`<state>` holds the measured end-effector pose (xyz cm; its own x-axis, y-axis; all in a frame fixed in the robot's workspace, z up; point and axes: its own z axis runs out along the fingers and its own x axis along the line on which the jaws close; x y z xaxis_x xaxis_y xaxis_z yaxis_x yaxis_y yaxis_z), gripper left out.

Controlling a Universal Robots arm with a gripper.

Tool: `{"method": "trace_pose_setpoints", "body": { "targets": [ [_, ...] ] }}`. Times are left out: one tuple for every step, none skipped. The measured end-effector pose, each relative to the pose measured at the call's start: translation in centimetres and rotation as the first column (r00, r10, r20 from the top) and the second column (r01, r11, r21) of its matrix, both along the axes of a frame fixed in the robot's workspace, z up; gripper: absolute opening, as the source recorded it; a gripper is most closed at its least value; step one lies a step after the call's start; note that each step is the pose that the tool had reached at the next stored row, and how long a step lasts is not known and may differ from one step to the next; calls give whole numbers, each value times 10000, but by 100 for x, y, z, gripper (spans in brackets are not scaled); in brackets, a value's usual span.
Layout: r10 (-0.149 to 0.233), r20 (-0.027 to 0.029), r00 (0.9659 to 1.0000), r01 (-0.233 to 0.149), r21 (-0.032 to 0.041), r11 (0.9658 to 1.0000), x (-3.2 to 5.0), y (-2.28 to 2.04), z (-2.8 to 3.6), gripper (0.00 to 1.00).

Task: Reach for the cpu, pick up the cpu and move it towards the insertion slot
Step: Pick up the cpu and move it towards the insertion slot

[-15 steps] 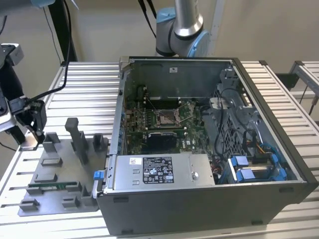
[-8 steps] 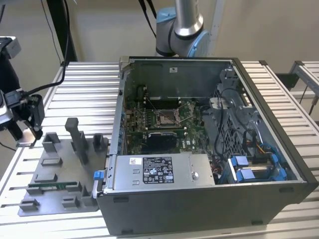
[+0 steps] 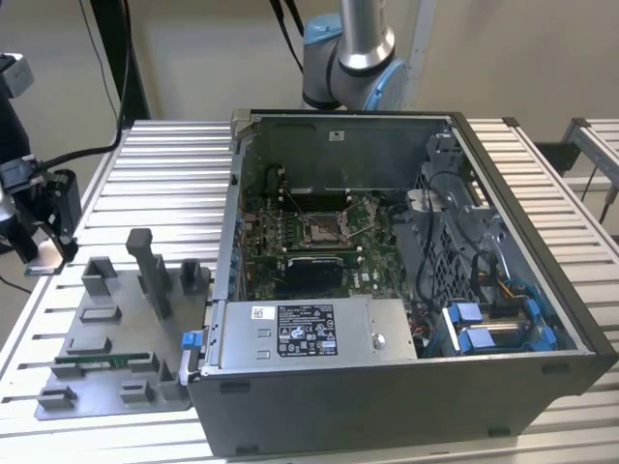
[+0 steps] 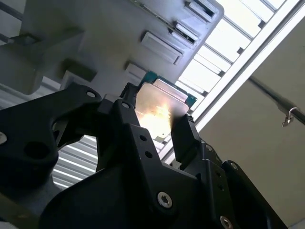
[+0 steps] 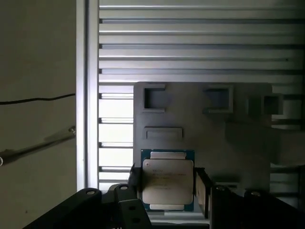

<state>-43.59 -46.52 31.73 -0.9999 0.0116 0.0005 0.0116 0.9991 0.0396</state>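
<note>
Gripper [image 5: 167,187] has the cpu [image 5: 167,175]. Its fingers [image 5: 135,180] pinch two opposite edges, and in both wrist views the pale metal face is square between them. The part is clear of the grey tray [image 5: 214,138] and hangs over the worktop [image 3: 145,155] edge at the exterior view's left. Handling call: it is light, stiff and flat, with a slick metal lid, so an edge grip is the right hold. The underside contacts are probably fragile, so no squeezing the faces and no dragging. The grip looks centred and no tilt is visible. Next out is the tray, at the worktop corner nearest the camera on the exterior view's left. It carries upright blocks [image 3: 145,266] and a green memory stick [image 3: 102,361] near its front edge, and the blocks stand tall enough to snag a low pass. Beyond that is the open computer case [image 3: 387,406], whose side wall [image 3: 224,242] rises between the gripper and the board. The insertion slot [image 3: 324,229] sits mid-board, well apart from the cpu, shiny frame with thin levers standing up around it. The power supply [image 3: 309,333] is just beside the slot on the near side, and cables [image 3: 435,261] bunch toward the exterior view's right. Main obstructions are likely the wall and the levers.
</note>
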Motion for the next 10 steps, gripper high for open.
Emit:
{"method": "trace_pose_setpoints", "body": {
  "targets": [
    [0, -1, 10000, 0, -1, 10000, 0, 0, 19, 0],
    [0, -1, 10000, 0, 0, 10000, 0, 0, 35, 0],
    [0, 0, 10000, 0, 0, 10000, 0, 0, 51, 0],
    [0, 1, 10000, 0, 0, 10000, 0, 0, 67, 0],
    [1, 0, 10000, -1, 0, 10000, 0, 0, 85, 0],
    [1, 1, 10000, -1, 1, 10000, 0, 0, 99, 0],
    [1, -1, 10000, -1, -1, 10000, 0, 0, 118, 0],
    [1, 0, 10000, -1, 0, 10000, 0, 0, 133, 0],
    [1, -1, 10000, -1, -1, 10000, 0, 0, 148, 0],
    [1, 0, 10000, -1, 0, 10000, 0, 0, 162, 0]
  ]
}}
